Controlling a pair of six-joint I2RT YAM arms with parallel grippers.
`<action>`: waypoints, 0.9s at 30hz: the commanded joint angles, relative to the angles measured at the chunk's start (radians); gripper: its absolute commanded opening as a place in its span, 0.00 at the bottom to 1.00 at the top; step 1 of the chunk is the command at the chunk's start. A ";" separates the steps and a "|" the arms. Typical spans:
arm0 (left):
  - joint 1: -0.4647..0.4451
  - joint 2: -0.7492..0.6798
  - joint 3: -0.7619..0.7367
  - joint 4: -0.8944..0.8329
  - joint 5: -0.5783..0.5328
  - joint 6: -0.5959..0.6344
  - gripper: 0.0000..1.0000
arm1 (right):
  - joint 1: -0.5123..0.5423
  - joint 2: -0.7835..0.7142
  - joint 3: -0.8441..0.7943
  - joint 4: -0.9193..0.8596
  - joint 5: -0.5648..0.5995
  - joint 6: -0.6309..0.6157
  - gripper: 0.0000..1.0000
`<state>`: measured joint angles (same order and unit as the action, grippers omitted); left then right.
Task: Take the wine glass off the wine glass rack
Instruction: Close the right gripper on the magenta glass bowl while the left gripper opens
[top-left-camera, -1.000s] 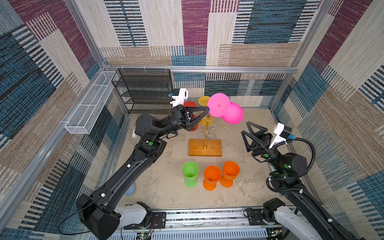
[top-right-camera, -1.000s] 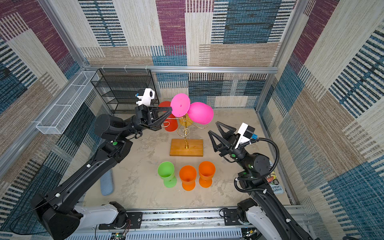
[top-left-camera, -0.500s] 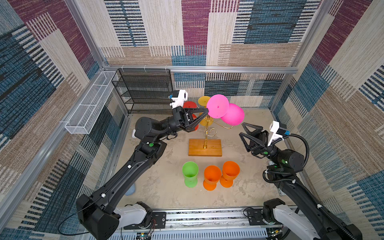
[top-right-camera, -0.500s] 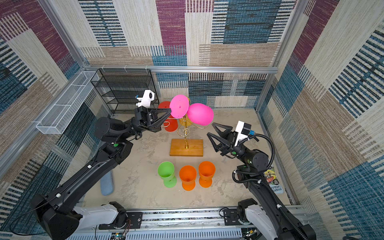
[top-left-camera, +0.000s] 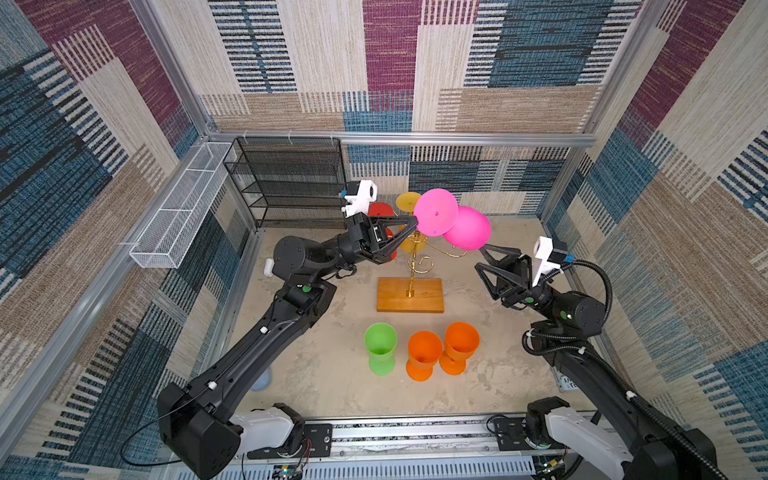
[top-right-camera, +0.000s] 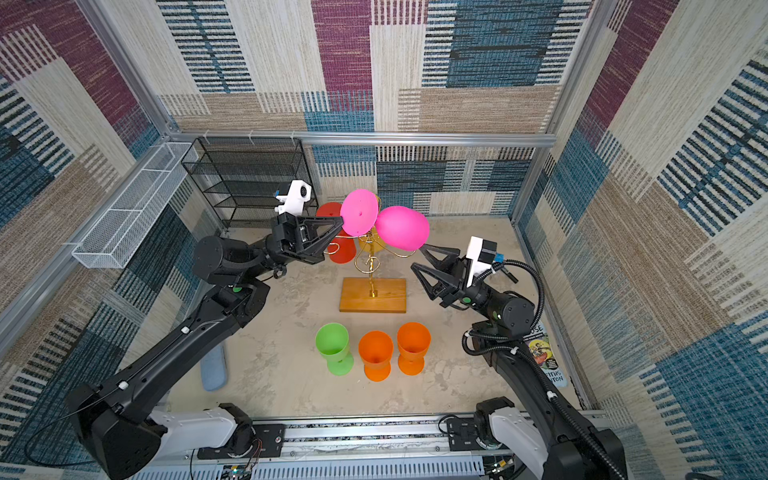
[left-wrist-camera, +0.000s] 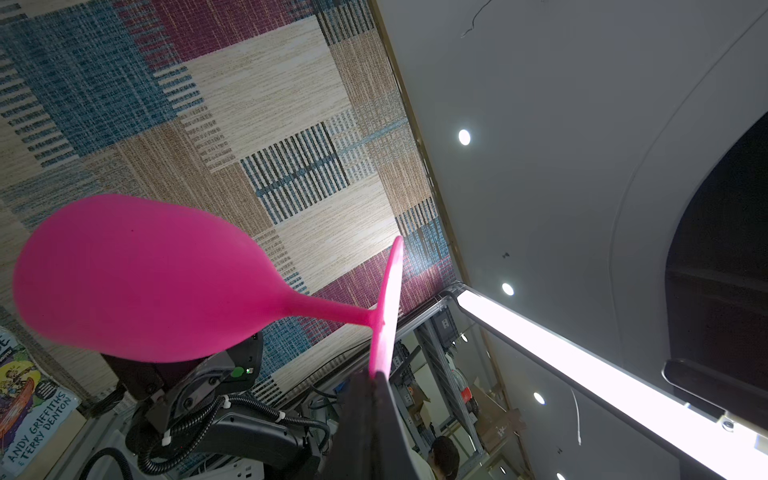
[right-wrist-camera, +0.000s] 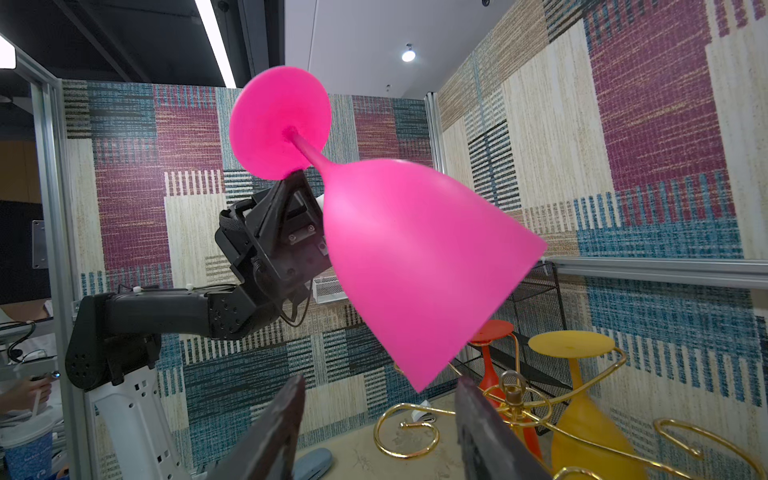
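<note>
The pink wine glass (top-left-camera: 467, 228) (top-right-camera: 402, 227) hangs tilted on its side in the air above the gold wire wine glass rack (top-left-camera: 419, 253) (top-right-camera: 370, 257), clear of its arms. My left gripper (top-left-camera: 415, 220) (top-right-camera: 341, 224) (left-wrist-camera: 376, 376) is shut on the rim of the glass's flat foot. My right gripper (top-left-camera: 480, 257) (top-right-camera: 417, 257) (right-wrist-camera: 380, 382) is open just under the bowl (right-wrist-camera: 415, 257); the bowl's lowest rim edge dips between its fingertips without touching them. A yellow glass (right-wrist-camera: 582, 415) and a red glass (right-wrist-camera: 490, 332) still hang on the rack (right-wrist-camera: 511, 395).
A green glass (top-left-camera: 380, 347) and two orange glasses (top-left-camera: 424, 353) stand upright in front of the rack's wooden base (top-left-camera: 409, 295). A black mesh shelf unit (top-left-camera: 291, 183) stands at the back left, with a white wire basket (top-left-camera: 178, 208) on the left wall. A book (top-right-camera: 544, 353) lies by the right arm.
My right gripper has moved in under the pink bowl, its jaws narrowing a little. The left gripper and the glass have hardly moved.
</note>
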<state>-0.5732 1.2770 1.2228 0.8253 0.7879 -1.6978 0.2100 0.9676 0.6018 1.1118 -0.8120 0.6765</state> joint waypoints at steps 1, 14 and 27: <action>0.001 -0.001 -0.009 0.069 -0.013 -0.037 0.00 | -0.001 0.013 0.020 0.058 -0.017 0.018 0.58; 0.001 0.028 -0.017 0.110 -0.018 -0.062 0.00 | -0.004 0.031 0.018 0.109 -0.036 0.043 0.48; 0.001 0.046 -0.019 0.146 -0.025 -0.080 0.00 | -0.003 0.003 0.007 0.113 -0.029 0.032 0.34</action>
<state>-0.5735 1.3197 1.2015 0.9379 0.7723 -1.7767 0.2054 0.9768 0.6121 1.1805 -0.8288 0.7090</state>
